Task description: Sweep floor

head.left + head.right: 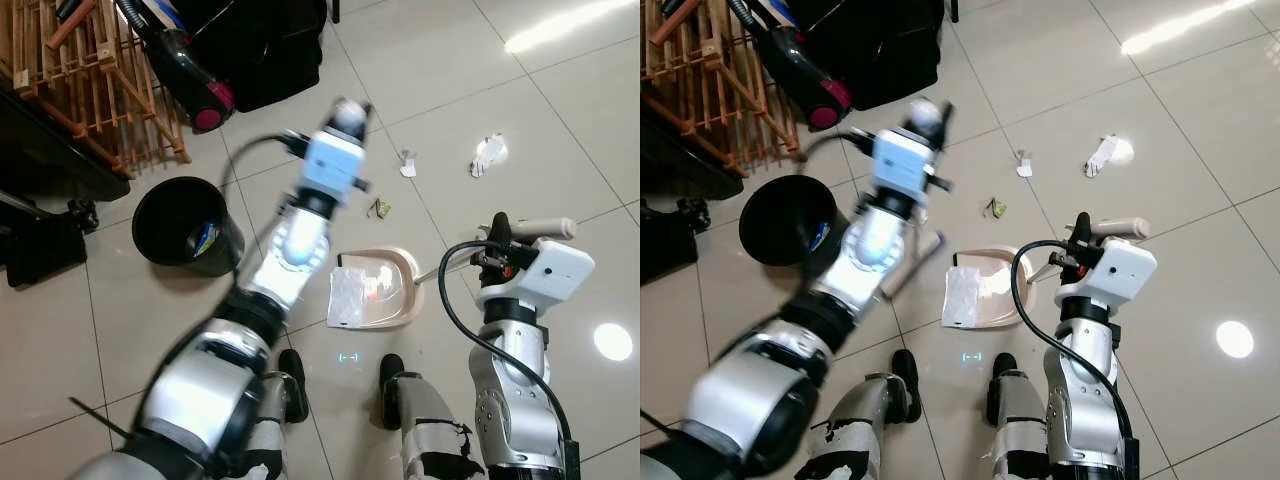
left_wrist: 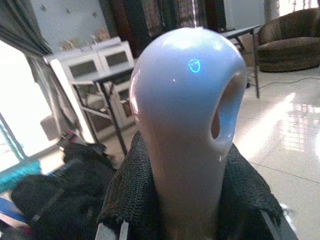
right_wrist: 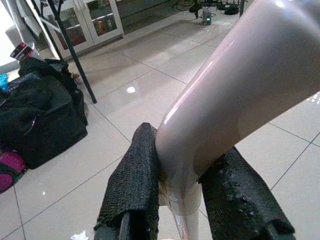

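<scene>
Dustpan (image 1: 385, 290) flat on tile just ahead of robot's feet, mouth toward left arm, paper sheet (image 1: 347, 297) at its lip. Right gripper (image 3: 182, 195) clamped tight on dustpan handle (image 1: 545, 228), which rises on pan's right. Left gripper (image 2: 187, 200) closed round broom grip (image 2: 187, 110); shaft slants down at pan's left edge, bristles blurred. Beyond pan: wrapper (image 1: 380, 208), then two paper scraps (image 1: 489, 152). Black bin (image 1: 188, 225) left of pan.

Dustpan (image 1: 385, 290) on the floor (image 1: 450, 60) just ahead of the robot's feet, bin (image 1: 185, 225) to its left, paper scraps (image 1: 488, 153) beyond it to the right, wooden rack (image 1: 95, 75) behind the bin
</scene>
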`<state>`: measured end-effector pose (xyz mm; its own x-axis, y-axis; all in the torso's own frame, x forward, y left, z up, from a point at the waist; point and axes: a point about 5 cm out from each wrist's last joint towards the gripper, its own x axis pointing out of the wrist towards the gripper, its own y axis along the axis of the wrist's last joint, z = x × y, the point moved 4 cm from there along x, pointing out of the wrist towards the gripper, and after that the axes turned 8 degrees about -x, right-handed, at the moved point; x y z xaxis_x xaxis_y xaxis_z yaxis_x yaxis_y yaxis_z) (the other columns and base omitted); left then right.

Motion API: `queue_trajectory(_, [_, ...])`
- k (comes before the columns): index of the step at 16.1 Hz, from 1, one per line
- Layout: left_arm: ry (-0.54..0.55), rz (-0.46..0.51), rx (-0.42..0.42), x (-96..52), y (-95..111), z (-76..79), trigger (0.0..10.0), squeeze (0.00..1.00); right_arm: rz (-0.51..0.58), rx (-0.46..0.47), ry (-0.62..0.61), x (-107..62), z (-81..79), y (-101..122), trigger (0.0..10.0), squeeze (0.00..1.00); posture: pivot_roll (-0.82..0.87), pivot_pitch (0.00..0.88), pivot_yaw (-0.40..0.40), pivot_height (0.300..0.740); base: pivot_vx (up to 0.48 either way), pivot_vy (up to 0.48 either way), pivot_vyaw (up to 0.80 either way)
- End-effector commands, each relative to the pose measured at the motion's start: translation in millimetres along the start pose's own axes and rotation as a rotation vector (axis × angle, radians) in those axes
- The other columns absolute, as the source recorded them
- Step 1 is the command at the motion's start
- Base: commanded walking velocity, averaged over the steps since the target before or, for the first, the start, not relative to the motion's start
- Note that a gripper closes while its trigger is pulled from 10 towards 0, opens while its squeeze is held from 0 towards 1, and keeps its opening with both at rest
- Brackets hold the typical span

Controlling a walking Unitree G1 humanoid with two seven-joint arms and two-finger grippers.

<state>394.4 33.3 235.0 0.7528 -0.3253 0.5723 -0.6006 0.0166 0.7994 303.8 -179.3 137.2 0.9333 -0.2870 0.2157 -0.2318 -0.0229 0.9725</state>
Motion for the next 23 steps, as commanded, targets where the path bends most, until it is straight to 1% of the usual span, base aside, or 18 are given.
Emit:
queue_trajectory(1, [-0.018, 0.028, 0.057, -0.5, 2.8, -5.0, 10.0, 0.0, -0.168, 0.081, 0.005, -19.9, -14.7, -35.6, 10.0, 0.0, -0.03, 0.417, 0.104, 0.74, 0.0, 0.0, 0.0])
queue_trajectory(2, [-0.017, 0.005, 0.081, -2.4, -2.1, -8.6, 10.0, 0.0, -0.166, 0.087, 0.005, -18.8, -15.2, -35.4, 10.0, 0.0, -0.03, 0.422, 0.106, 0.74, 0.0, 0.0, 0.0])
queue_trajectory(3, [-0.031, -0.023, 0.098, -7.6, -9.3, -9.8, 10.0, 0.0, -0.155, 0.097, 0.012, -19.0, -17.0, -32.8, 10.0, 0.0, -0.04, 0.42, 0.112, 0.74, 0.0, 0.0, 0.0])
queue_trajectory(4, [-0.048, -0.053, 0.096, -13.4, -16.6, -9.4, 10.0, 0.0, -0.134, 0.116, 0.018, -19.3, -19.0, -28.2, 10.0, 0.0, -0.05, 0.413, 0.115, 0.74, 0.0, 0.0, 0.0])
queue_trajectory(5, [-0.051, -0.066, 0.092, -15.4, -19.4, -9.4, 10.0, 0.0, -0.125, 0.126, 0.022, -19.5, -19.8, -26.2, 10.0, 0.0, -0.05, 0.413, 0.117, 0.74, 0.0, 0.0, 0.0])
queue_trajectory(7, [-0.023, -0.131, 0.033, -19.7, -30.1, -10.1, 10.0, 0.0, -0.085, 0.173, 0.052, -21.2, -24.7, -18.5, 10.0, 0.0, -0.05, 0.431, 0.126, 0.74, 0.0, 0.0, 0.0])
queue_trajectory(8, [0.001, -0.149, 0.002, -20.3, -32.7, -10.7, 10.0, 0.0, -0.078, 0.176, 0.059, -23.0, -26.1, -17.4, 10.0, 0.0, -0.05, 0.434, 0.126, 0.74, 0.0, 0.0, 0.0])
queue_trajectory(9, [0.02, -0.165, -0.004, -21.0, -35.4, -11.1, 10.0, 0.0, -0.076, 0.179, 0.063, -24.7, -27.1, -16.8, 10.0, 0.0, -0.05, 0.432, 0.125, 0.74, 0.0, 0.0, 0.0])
queue_trajectory(13, [0.017, -0.209, 0.003, -26.4, -43.8, -3.7, 10.0, 0.0, -0.07, 0.19, 0.063, -27.8, -30.5, -14.9, 10.0, 0.0, -0.07, 0.439, 0.129, 0.74, 0.0, 0.0, 0.0])
queue_trajectory(14, [0.028, -0.217, -0.007, -27.3, -45.2, -2.7, 10.0, 0.0, -0.078, 0.182, 0.048, -27.7, -29.2, -16.2, 10.0, 0.0, -0.06, 0.438, 0.128, 0.74, 0.0, 0.0, 0.0])
queue_trajectory(16, [0.045, -0.221, -0.023, -28.2, -46.0, 0.0, 10.0, 0.0, -0.124, 0.139, -0.016, -27.2, -19.6, -25.1, 10.0, 0.0, -0.06, 0.437, 0.128, 0.74, 0.0, 0.0, 0.0])
queue_trajectory(19, [0.104, -0.223, -0.048, -26.1, -45.3, -1.7, 10.0, 0.0, -0.129, 0.124, -0.048, -24.7, -14.2, -25.6, 10.0, 0.0, -0.07, 0.455, 0.132, 0.74, 0.0, 0.0, 0.0])
queue_trajectory(21, [0.167, -0.228, -0.103, -21.2, -43.6, -3.4, 10.0, 0.0, -0.129, 0.122, -0.05, -22.7, -15.1, -24.4, 10.0, 0.0, -0.07, 0.454, 0.13, 0.74, 0.0, 0.0, 0.0])
queue_trajectory(23, [0.27, -0.221, -0.204, -14.4, -39.3, -7.6, 10.0, 0.0, -0.138, 0.109, -0.047, -24.5, -16.5, -25.3, 10.0, 0.0, -0.07, 0.449, 0.126, 0.74, 0.0, 0.0, 0.0])
